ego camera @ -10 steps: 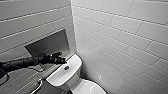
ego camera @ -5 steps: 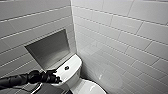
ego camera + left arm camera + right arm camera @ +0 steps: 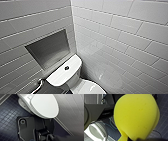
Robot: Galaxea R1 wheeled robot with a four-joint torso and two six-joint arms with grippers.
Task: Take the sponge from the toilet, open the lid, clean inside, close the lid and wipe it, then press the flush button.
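- Left side first: the left gripper point(image 3: 49, 136) hangs low over the dark mosaic floor point(image 3: 7, 112), near the front of the toilet point(image 3: 22, 102). Whether it is open or closed, I cannot tell.
- Just above it in that wrist view, the lid point(image 3: 44, 105) lies flat down on the bowl. It is glossy, smooth plastic, probably light but slippery. The best hold looks to be under the overhanging front lip, the end away from the tank, where a finger can hook in and swing it up.
- Moving across in the head view: a wall recess point(image 3: 48, 48) sits in the tiles. Right of it is the white tank top with the flush button point(image 3: 66, 67) dead centre.
- That button is a small, stiff target. I'd call it a straight downward push rather than anything to grip.
- Over on the right, the sponge point(image 3: 136, 115) is clear of the toilet and clamped in the right gripper point(image 3: 136, 139). It is pinched at one end, and the rest bulges into a fat yellow dome.
- That bulge suggests the sponge is soft, springy and very light.
- With the hold at one end, the broad face is free for wiping. Drag on ceramic could tug it loose, so a firm, deep pinch seems wise.
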